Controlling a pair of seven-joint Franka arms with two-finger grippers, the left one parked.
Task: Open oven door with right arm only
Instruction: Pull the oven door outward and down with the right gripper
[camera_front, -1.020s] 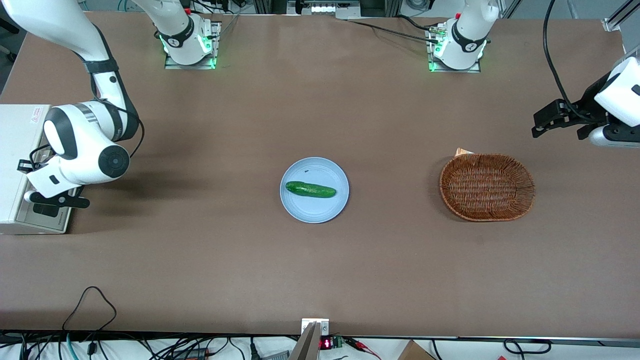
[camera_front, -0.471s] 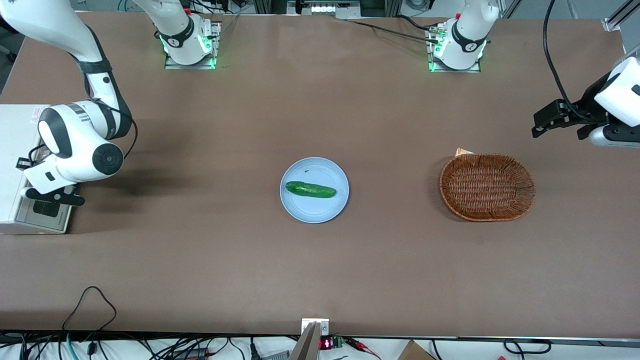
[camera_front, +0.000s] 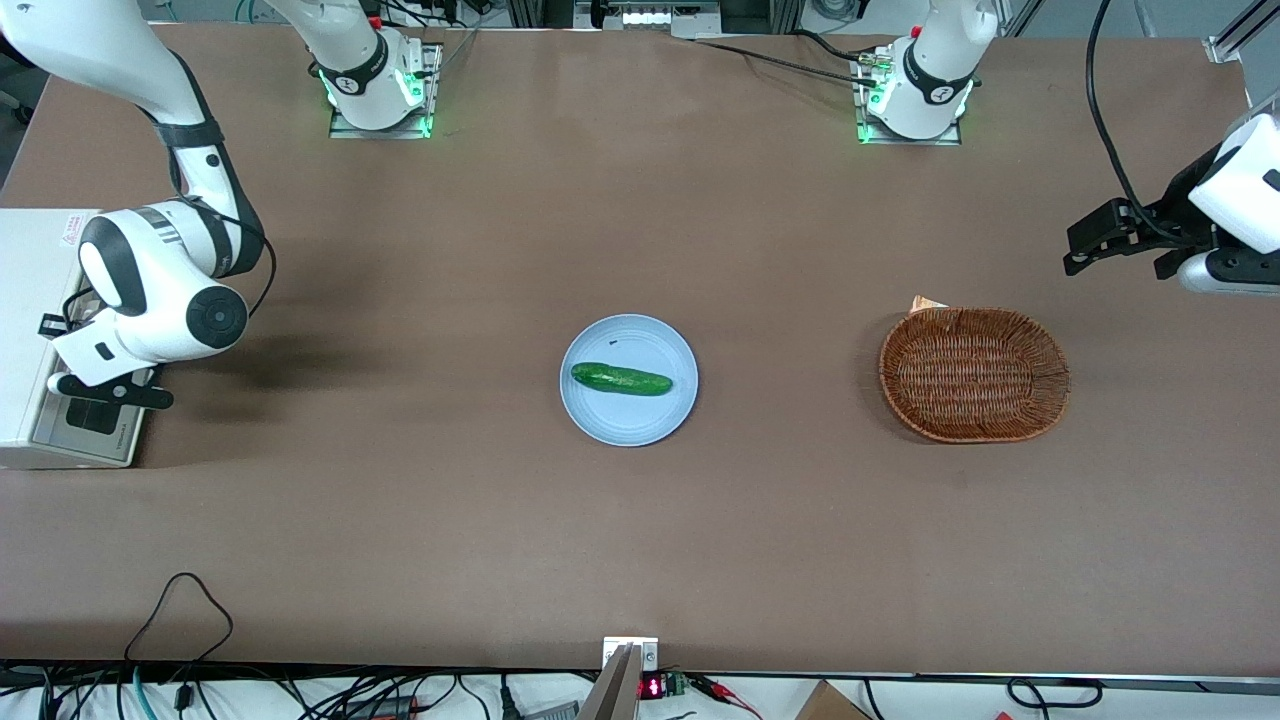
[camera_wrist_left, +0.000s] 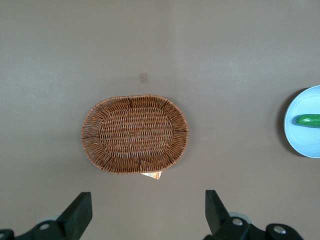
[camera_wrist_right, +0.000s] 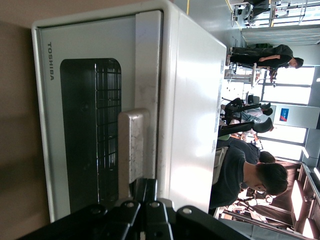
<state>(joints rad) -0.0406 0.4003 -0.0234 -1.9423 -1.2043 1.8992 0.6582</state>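
Note:
The cream-white toaster oven stands at the working arm's end of the table. Its oven door, silver-framed with a dark glass window, lies flat against the oven body. The pale bar handle runs along the door's upper part. My right arm reaches across the oven's front. Its black gripper is shut, with the two fingertips pressed together right at one end of the handle. In the front view the gripper sits against the door.
A light blue plate holding a cucumber lies mid-table. A brown wicker basket sits toward the parked arm's end. Cables hang along the table edge nearest the front camera.
My right arm swung a little closer to the oven, then settled. Its gripper stays at the door's front. The door has not moved.

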